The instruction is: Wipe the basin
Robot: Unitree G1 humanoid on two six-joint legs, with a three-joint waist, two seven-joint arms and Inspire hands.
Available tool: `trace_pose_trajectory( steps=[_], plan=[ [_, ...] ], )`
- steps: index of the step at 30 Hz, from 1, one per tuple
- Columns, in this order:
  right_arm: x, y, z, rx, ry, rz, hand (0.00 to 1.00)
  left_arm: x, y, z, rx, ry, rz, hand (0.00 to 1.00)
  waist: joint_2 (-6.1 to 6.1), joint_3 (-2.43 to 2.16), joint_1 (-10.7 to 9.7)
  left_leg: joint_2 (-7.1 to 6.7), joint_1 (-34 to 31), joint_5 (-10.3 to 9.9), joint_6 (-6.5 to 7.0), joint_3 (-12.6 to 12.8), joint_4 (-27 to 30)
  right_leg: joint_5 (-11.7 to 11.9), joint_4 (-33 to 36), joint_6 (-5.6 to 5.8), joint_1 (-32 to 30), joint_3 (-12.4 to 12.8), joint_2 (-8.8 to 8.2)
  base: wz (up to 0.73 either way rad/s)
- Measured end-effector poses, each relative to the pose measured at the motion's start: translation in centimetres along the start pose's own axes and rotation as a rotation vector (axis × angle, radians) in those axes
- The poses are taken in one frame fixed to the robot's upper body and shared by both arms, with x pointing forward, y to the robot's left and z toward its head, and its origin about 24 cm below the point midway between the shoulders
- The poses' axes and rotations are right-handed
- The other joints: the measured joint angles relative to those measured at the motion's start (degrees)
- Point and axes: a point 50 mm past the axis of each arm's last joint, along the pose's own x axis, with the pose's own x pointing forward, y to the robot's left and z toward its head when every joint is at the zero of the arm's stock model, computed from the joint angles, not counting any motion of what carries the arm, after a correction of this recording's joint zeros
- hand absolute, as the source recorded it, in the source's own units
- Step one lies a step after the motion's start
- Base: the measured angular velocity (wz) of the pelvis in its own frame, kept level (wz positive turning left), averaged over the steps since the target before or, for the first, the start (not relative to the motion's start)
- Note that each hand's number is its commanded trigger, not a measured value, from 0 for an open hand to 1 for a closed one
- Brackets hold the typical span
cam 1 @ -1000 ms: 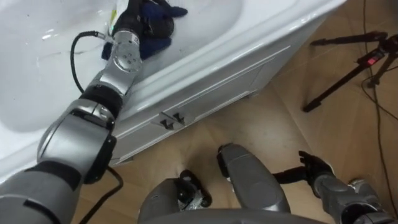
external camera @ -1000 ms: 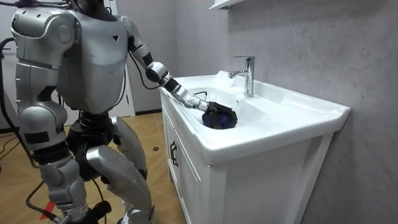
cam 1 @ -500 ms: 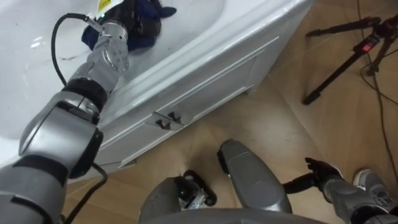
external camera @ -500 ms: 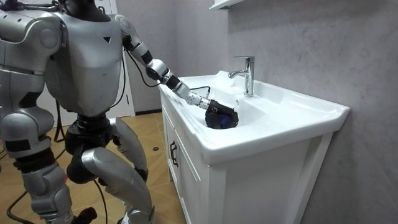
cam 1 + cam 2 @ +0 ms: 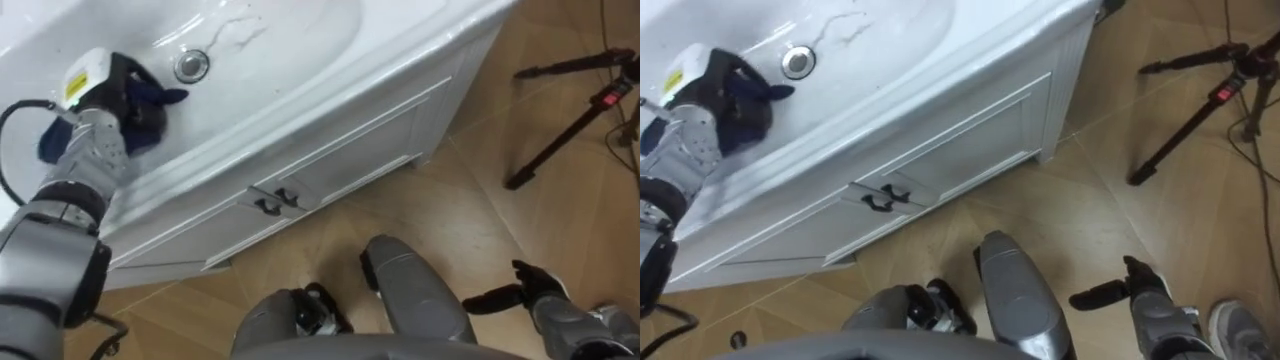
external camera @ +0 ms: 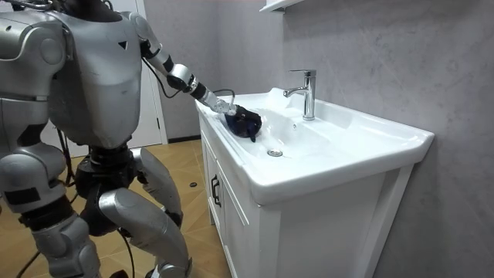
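Left hand [image 5: 112, 92], fingers closed on soft, limp cloth [image 5: 165, 97]; hold by the bunch, left of drain [image 5: 191, 65] in slick basin [image 5: 290, 40]. Right hand [image 5: 535, 290] fingers relaxed.

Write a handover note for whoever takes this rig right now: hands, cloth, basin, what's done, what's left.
Left hand: in the basin, fingers curled on the bunched dark blue cloth, pressing it to the basin wall.
Right hand: idle, low at the robot's side, fingers relaxed.
Cloth sits on the robot's left of the drain, close to it but not over it.
Done: cloth is in hand and on the surface. How much has been wiped cannot be told.
Left: probably the drain area, the faint streaks past it and the rest of the bowl.
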Motion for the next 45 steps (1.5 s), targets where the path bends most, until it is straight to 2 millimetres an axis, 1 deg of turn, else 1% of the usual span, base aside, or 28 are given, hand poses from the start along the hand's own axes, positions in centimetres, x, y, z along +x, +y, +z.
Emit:
trace_pose_trajectory(
  steps=[1, 2, 3, 5, 7, 8, 10, 11, 13, 14, 15, 17, 19, 20, 21, 23, 24, 28, 31, 34, 37, 39, 40, 42, 43, 44, 45],
  plan=[
    [0.0, 0.0, 0.2, -0.009, -0.005, -0.003, 0.00, 0.0, -0.1, 0.1, 0.000, -0.007, -0.005, 1.00, 0.04, -0.07, 0.1, -0.05, 0.3, 0.3, 0.11, 0.0, -0.4, 0.1, -0.5, 0.19, 0.5, -0.3, -0.17, 0.24],
    [0.1, 0.2, 0.7, -0.008, -0.021, -0.003, 0.00, -0.1, -0.4, 0.3, -0.002, -0.012, -0.017, 1.00, -0.03, -0.14, 0.3, -0.07, 0.8, 0.5, 0.20, 0.0, -1.2, 0.3, -1.5, 0.68, 1.2, -0.7, -0.25, 0.07],
    [0.1, 0.4, 1.3, -0.002, -0.041, -0.003, 0.00, -0.1, -0.6, 0.4, -0.008, -0.015, -0.022, 1.00, -0.03, -0.17, 0.5, -0.04, 1.2, 0.9, 0.36, -0.1, -1.7, 0.6, -2.5, 0.56, 1.7, -1.0, -0.36, 0.00],
    [0.1, 0.8, 1.9, 0.010, -0.062, -0.005, 0.00, -0.2, -0.9, 0.7, -0.020, -0.021, -0.029, 1.00, -0.28, -0.21, 0.6, -0.12, 1.5, 1.2, 0.60, 0.1, -2.5, 1.4, -3.6, 0.63, 2.1, -1.3, -0.56, -0.05],
    [0.1, 0.9, 1.8, 0.017, -0.060, -0.012, 0.00, -0.2, -1.0, 1.0, -0.038, -0.028, -0.035, 1.00, -0.69, -0.19, 0.6, -0.50, 1.9, 1.5, 0.86, -0.1, -3.1, 1.7, -4.0, 0.93, 2.5, -1.5, -0.90, 0.03],
    [0.1, 0.9, 1.7, 0.019, -0.054, -0.018, 0.00, -0.3, -1.4, 0.9, -0.050, -0.027, -0.045, 1.00, -0.86, -0.30, 0.7, -0.76, 2.1, 1.6, 0.92, -0.4, -3.2, 1.8, -4.1, 1.21, 2.9, -1.6, -1.13, 0.04],
    [0.1, 1.0, 1.3, 0.021, -0.043, -0.021, 0.00, -0.4, -1.6, 1.0, -0.073, -0.028, -0.043, 1.00, -0.88, -0.29, 0.9, -0.79, 2.3, 1.6, 0.95, -0.6, -3.3, 2.0, -4.7, 1.43, 3.2, -1.6, -1.07, -0.02],
    [0.1, 1.2, 1.1, 0.023, -0.036, -0.018, 0.00, -0.5, -1.6, 1.0, -0.082, -0.032, -0.039, 1.00, -1.12, -0.22, 1.0, -0.84, 2.5, 1.6, 0.98, -0.7, -3.3, 2.1, -4.9, 1.50, 3.5, -1.5, -1.06, -0.06],
    [0.0, 1.4, 0.9, 0.019, -0.031, -0.018, 0.00, -0.6, -1.8, 1.1, -0.106, -0.039, -0.030, 1.00, -1.43, -0.30, 1.6, -0.94, 2.8, 1.5, 1.07, -0.6, -3.7, 2.1, -4.9, 1.52, 3.6, -1.1, -1.00, -0.07],
    [0.0, 1.4, 0.9, 0.018, -0.032, -0.019, 0.00, -0.7, -1.9, 1.1, -0.118, -0.042, -0.026, 1.00, -1.43, -0.31, 1.8, -1.00, 2.9, 1.5, 1.11, -0.5, -4.2, 2.2, -5.0, 1.74, 3.6, -1.0, -1.00, -0.11],
    [0.0, 1.5, 0.8, 0.019, -0.031, -0.018, 0.00, -0.9, -2.2, 1.0, -0.132, -0.043, -0.023, 1.00, -1.78, -0.31, 2.2, -1.20, 3.5, 1.5, 1.20, -0.2, -4.8, 2.3, -5.0, 1.86, 3.7, -0.7, -1.02, -0.13],
    [0.0, 1.5, 0.7, 0.019, -0.026, -0.018, 0.00, -1.2, -2.8, 0.9, -0.150, -0.043, -0.028, 1.00, -2.17, -0.57, 2.7, -1.61, 4.3, 1.7, 1.19, 0.3, -5.8, 2.3, -5.0, 1.80, 4.0, -0.6, -1.18, -0.10],
    [0.0, 1.5, 0.8, 0.022, -0.029, -0.018, 0.00, -1.4, -3.2, 0.7, -0.154, -0.046, -0.040, 1.00, -2.27, -0.78, 3.1, -1.76, 4.9, 1.7, 1.19, 0.5, -6.3, 2.2, -5.3, 1.71, 4.5, -0.3, -1.16, -0.02],
    [0.0, 1.5, 0.8, 0.024, -0.030, -0.017, 0.00, -1.6, -3.5, 0.5, -0.158, -0.044, -0.048, 1.00, -2.04, -1.44, 3.1, -1.77, 5.0, 1.7, 1.15, 0.4, -6.4, 2.4, -5.7, 1.45, 4.6, -0.1, -1.12, 0.00],
    [0.0, 1.5, 0.9, 0.026, -0.031, -0.016, 0.00, -1.8, -3.8, 0.3, -0.163, -0.039, -0.053, 1.00, -2.10, -1.63, 3.2, -1.86, 5.6, 1.8, 1.11, 0.4, -6.7, 2.5, -5.9, 1.18, 5.0, -0.1, -1.11, 0.00],
    [0.0, 1.5, 0.9, 0.031, -0.031, -0.016, 0.00, -2.0, -4.1, 0.0, -0.163, -0.036, -0.062, 1.00, -2.09, -1.64, 3.3, -1.92, 6.7, 1.8, 1.01, 0.3, -7.5, 2.5, -6.7, 1.16, 6.1, 0.1, -0.97, -0.06],
    [0.0, 1.5, 0.8, 0.040, -0.029, -0.016, 0.00, -2.1, -4.3, -0.1, -0.164, -0.036, -0.067, 1.00, -2.18, -1.78, 3.5, -2.00, 7.2, 1.8, 0.98, 0.3, -7.9, 2.5, -6.9, 1.18, 6.5, 0.3, -0.86, -0.10],
    [0.0, 1.5, 0.7, 0.062, -0.021, -0.015, 0.00, -2.3, -4.6, 0.1, -0.175, -0.043, -0.075, 1.00, -2.25, -1.77, 4.5, -2.06, 8.1, 1.9, 0.91, -0.1, -8.5, 2.6, -7.7, 1.25, 7.4, 0.7, -0.56, -0.06],
    [0.0, 1.7, 0.8, 0.066, -0.025, -0.012, 0.00, -2.2, -4.7, 0.3, -0.228, -0.033, -0.079, 1.00, -2.15, -1.84, 4.6, -1.98, 8.2, 1.9, 0.90, -0.8, -8.5, 2.7, -8.6, 1.34, 8.1, 0.3, -0.47, 0.04],
    [0.0, 1.9, 0.9, 0.078, -0.024, -0.007, 0.00, -2.2, -4.9, 0.8, -0.299, -0.022, -0.094, 1.00, -2.17, -1.82, 4.7, -1.91, 8.3, 1.9, 0.88, -1.2, -8.6, 2.9, -9.3, 1.39, 8.7, -0.1, -0.45, 0.06],
    [0.0, 2.1, 1.0, 0.120, -0.021, -0.005, 0.00, -2.1, -5.0, 1.2, -0.419, 0.004, -0.110, 1.00, -2.28, -1.74, 4.6, -1.83, 8.3, 1.9, 0.88, -1.2, -8.7, 3.1, -9.8, 1.47, 8.8, -0.1, -0.34, 0.00],
    [-0.1, 2.4, 0.9, 0.119, -0.014, -0.001, 0.00, -1.7, -4.7, 2.2, -0.490, -0.002, -0.124, 1.00, -2.73, -1.42, 4.5, -1.84, 8.1, 1.9, 0.88, -1.3, -8.6, 3.1, -9.8, 1.48, 8.8, -0.2, -0.38, 0.02],
    [-0.1, 2.6, 0.9, 0.118, -0.015, 0.000, 0.00, -1.6, -4.7, 2.4, -0.509, -0.003, -0.126, 1.00, -2.83, -1.35, 4.5, -1.84, 7.9, 1.9, 0.88, -1.4, -8.5, 3.1, -9.8, 1.49, 8.7, -0.4, -0.42, 0.09],
    [-0.1, 3.2, 1.1, 0.117, -0.021, 0.013, 0.00, -1.2, -4.2, 3.5, -0.579, -0.014, -0.132, 1.00, -3.49, -0.90, 4.2, -1.87, 7.1, 1.9, 0.89, -2.0, -8.3, 3.2, -9.6, 1.58, 7.9, -0.7, -0.48, 0.10],
    [-0.1, 3.3, 1.2, 0.118, -0.023, 0.017, 0.00, -1.1, -4.1, 3.7, -0.602, -0.013, -0.132, 1.00, -3.51, -0.85, 4.1, -1.87, 6.7, 1.9, 0.89, -2.1, -8.2, 3.2, -9.6, 1.58, 7.8, -0.9, -0.51, 0.07],
    [-0.1, 3.4, 1.4, 0.119, -0.027, 0.025, 0.00, -1.0, -4.0, 4.1, -0.641, -0.011, -0.129, 1.00, -3.70, -0.70, 3.8, -1.87, 6.2, 1.9, 0.90, -2.2, -7.9, 3.2, -9.5, 1.58, 7.3, -0.9, -0.55, 0.06],
    [-0.1, 3.4, 1.7, 0.126, -0.035, 0.027, 0.00, -0.9, -3.7, 4.5, -0.674, -0.008, -0.125, 1.00, -3.53, -0.70, 3.3, -1.79, 5.5, 1.9, 0.91, -2.3, -7.0, 3.3, -9.2, 1.61, 6.8, -0.9, -0.54, 0.00]
  ],
)
